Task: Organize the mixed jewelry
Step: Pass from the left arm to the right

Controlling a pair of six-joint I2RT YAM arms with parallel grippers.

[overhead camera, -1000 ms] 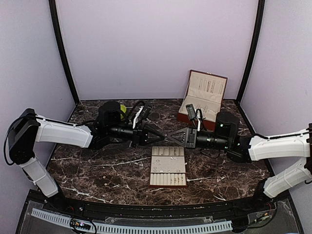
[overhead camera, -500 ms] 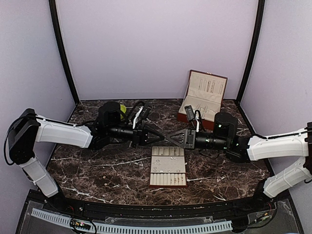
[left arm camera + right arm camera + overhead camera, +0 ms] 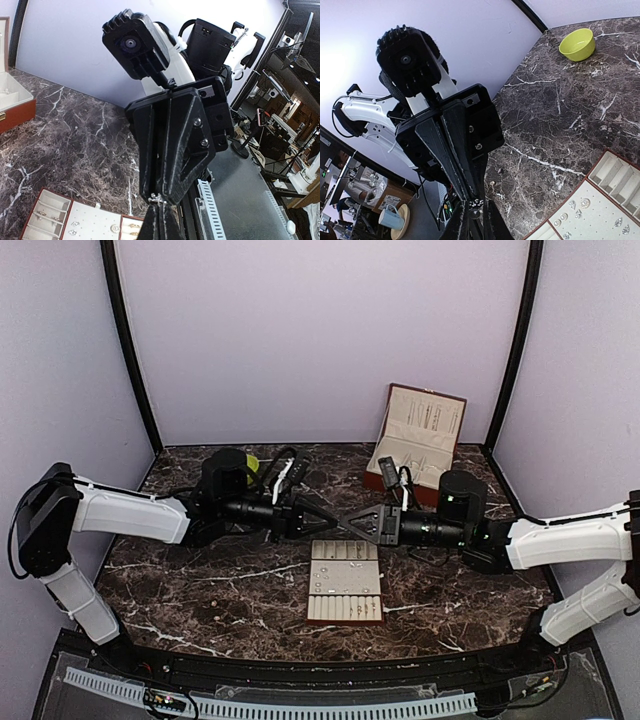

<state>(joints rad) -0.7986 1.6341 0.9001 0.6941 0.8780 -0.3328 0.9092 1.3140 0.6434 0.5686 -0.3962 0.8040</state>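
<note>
Pressed shut, the left hand (image 3: 336, 524) meets the right hand (image 3: 349, 524) tip to tip in the air just beyond the far edge of the tray (image 3: 345, 621). A tiny silvery piece (image 3: 476, 202) sits right where they meet. The right hand's tips look nearly together, and I cannot tell whether they grip it. Small studs (image 3: 580, 204) lie on the tray's flat middle panel. Behind the tray a green bowl (image 3: 252, 463) stands to the left and an open box (image 3: 420, 435) to the right, both on the bench (image 3: 200, 580).
</note>
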